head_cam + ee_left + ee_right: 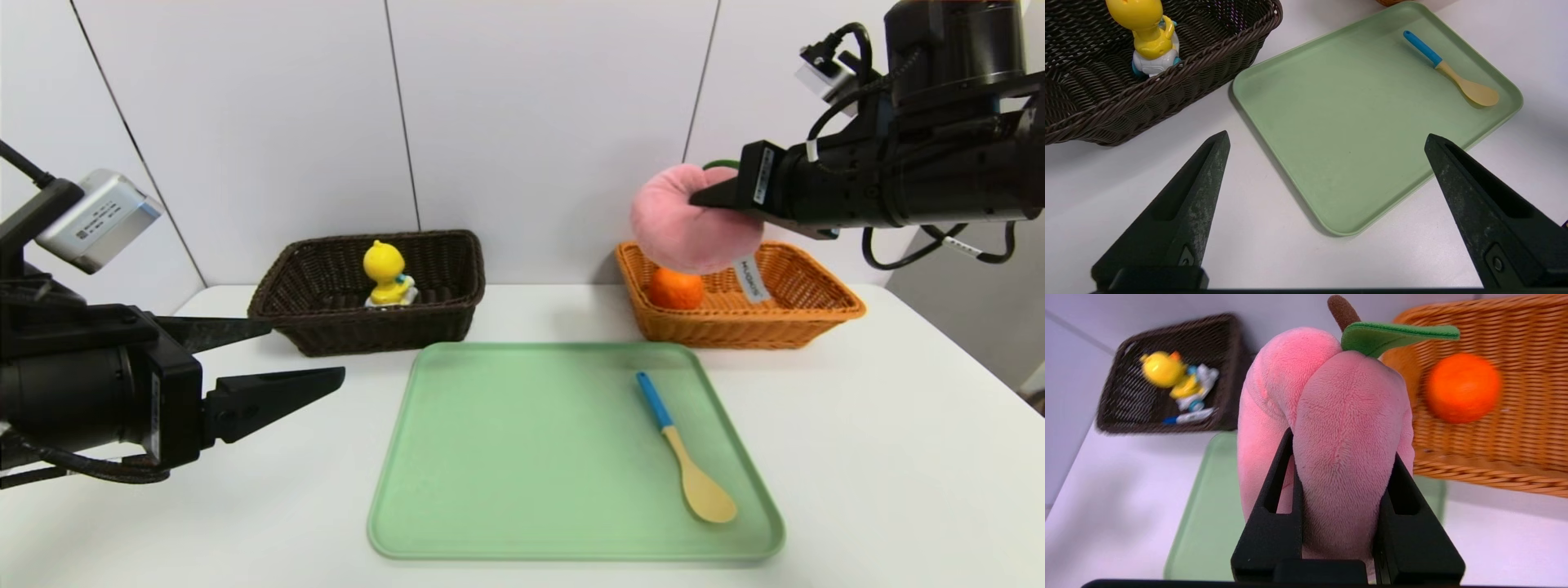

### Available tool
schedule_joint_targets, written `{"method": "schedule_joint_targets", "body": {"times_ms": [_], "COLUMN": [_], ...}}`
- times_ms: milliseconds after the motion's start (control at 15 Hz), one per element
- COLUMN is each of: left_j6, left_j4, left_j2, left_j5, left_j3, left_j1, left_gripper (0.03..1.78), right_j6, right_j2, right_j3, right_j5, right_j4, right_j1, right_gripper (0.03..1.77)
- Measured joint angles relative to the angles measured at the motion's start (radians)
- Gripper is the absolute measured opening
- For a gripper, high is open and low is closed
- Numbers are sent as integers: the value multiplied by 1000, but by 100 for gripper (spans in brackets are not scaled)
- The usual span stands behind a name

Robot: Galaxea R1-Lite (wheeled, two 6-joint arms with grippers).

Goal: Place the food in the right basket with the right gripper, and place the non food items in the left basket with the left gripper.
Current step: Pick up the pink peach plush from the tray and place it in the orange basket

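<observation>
Left gripper fingers wide apart, empty, above bench; duck toy in dark basket; spoon on green tray; right gripper clamps plush peach (held aloft) over orange basket holding orange.

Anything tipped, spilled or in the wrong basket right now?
Nothing stands out. The duck toy and marker lie in the dark basket, the orange in the tan basket. The right gripper holds the plush peach above that basket. The spoon lies flat on the green tray.
</observation>
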Motion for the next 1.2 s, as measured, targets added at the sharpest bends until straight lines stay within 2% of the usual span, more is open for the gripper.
{"method": "schedule_joint_targets", "body": {"times_ms": [200,667,867,1200], "left_j6": [0,-1,-4,-4], "left_j4": [2,3,3,1], "left_j2": [0,0,0,0], "left_j5": [0,0,0,0], "left_j3": [2,7,11,12], "left_j1": [0,0,0,0], "left_gripper": [169,169,169,169], "right_j6": [4,4,-1,-10], "right_j2": [56,237,306,377], "right_j3": [-19,-73,-104,-143], "right_j5": [1,1,-1,-5], "right_j4": [-2,-81,-83,-80], "right_j1": [-108,-286,-325,-343], "right_gripper": [46,46,46,46]}}
